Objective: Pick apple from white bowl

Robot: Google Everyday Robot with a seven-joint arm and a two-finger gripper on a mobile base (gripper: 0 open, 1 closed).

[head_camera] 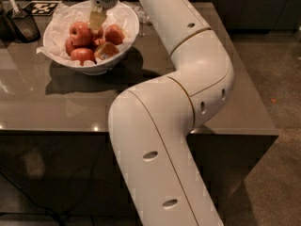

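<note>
The white bowl (126,40) stands at the far left of the dark table, lined with crumpled white paper. Several red apples lie in it, among them one at the back left (80,32), one at the back right (114,33) and one at the front (83,55). My gripper (97,20) reaches down from above into the bowl. Its tip sits between the two back apples, right at their tops. My white arm (188,55) bends across the table's right half.
A small dark container with a scoop (19,25) stands left of the bowl. A black and white marker card (42,6) lies behind it. The glossy table (70,107) ends at a front edge, with brown floor (277,79) to the right.
</note>
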